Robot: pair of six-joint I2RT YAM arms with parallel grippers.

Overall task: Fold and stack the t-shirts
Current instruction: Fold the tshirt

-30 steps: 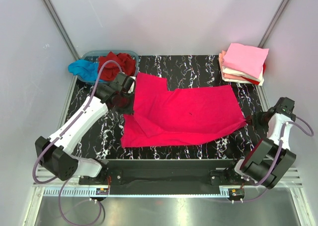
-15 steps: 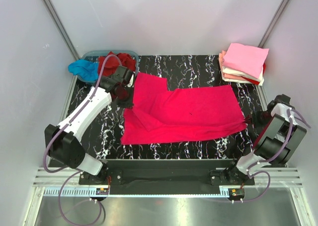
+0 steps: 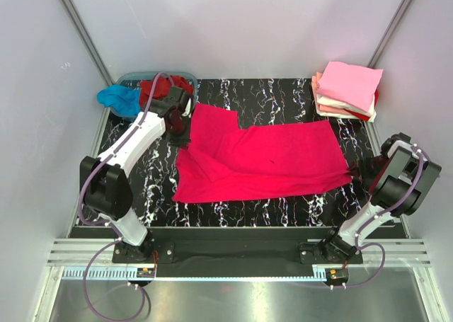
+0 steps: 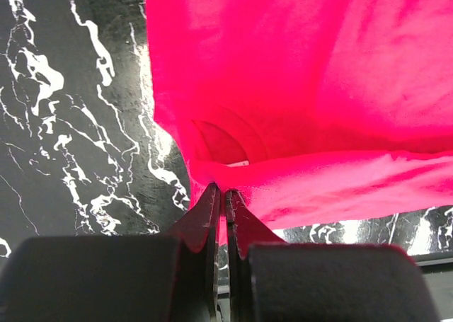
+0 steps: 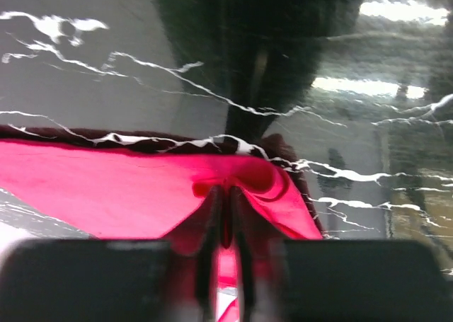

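Observation:
A bright pinkish-red t-shirt (image 3: 269, 159) lies spread across the black marbled table (image 3: 276, 95), partly folded at its left side. My left gripper (image 3: 185, 134) is shut on its left edge by the collar; the wrist view shows the cloth (image 4: 283, 88) pinched between the jaws (image 4: 222, 192). My right gripper (image 3: 354, 170) is shut on the shirt's right corner, and its wrist view shows the cloth (image 5: 106, 187) bunched at the jaws (image 5: 225, 192). A dark red tee (image 3: 157, 87) and a turquoise tee (image 3: 117, 99) lie in and over the tub. A folded stack (image 3: 347, 90), pale pink on top, sits at the back right.
A clear blue-tinted plastic tub (image 3: 134, 77) stands at the back left corner. White walls close in the table on three sides. A metal rail (image 3: 233, 269) runs along the near edge.
My left arm has swung further toward the back left, drawing the shirt's left edge that way. My right arm has lowered the shirt's right corner close to the table.

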